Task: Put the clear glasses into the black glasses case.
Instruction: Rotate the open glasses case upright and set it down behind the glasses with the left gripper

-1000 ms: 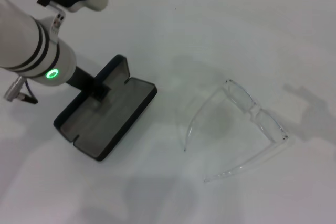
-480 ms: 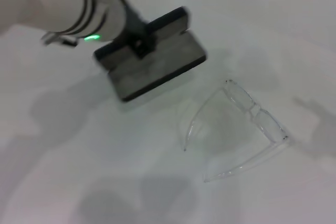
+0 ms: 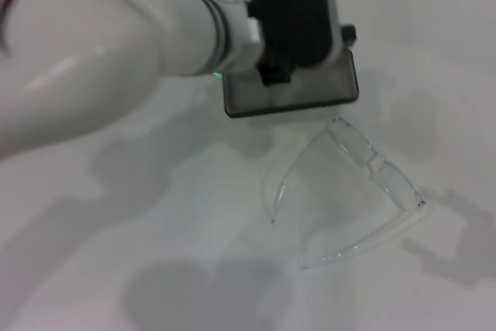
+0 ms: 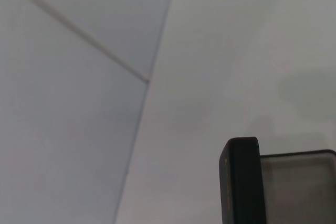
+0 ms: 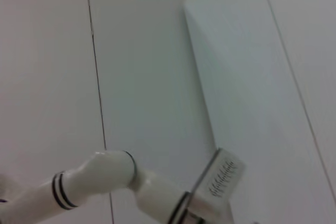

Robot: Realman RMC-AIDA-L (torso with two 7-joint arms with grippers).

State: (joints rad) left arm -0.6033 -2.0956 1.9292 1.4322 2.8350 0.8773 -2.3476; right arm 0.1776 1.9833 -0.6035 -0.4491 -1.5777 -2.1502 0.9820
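White table (image 3: pixel 155 269), one black glasses case (image 3: pixel 310 94), one clear glasses (image 3: pixel 349 191)

Black glasses case (image 3: pixel 291 44): matte black shell, grey lining, small orange lettering on lid edge in left wrist view. Clear glasses (image 3: pixel 353 191): colourless, transparent throughout. Left arm (image 3: pixel 101 44): glossy white, thin black bands, green indicator light. Tabletop (image 3: pixel 155 253): plain white, soft grey shadows

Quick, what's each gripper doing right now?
Left gripper: shut on the open black glasses case, carried above the table.
Right gripper: not in view.
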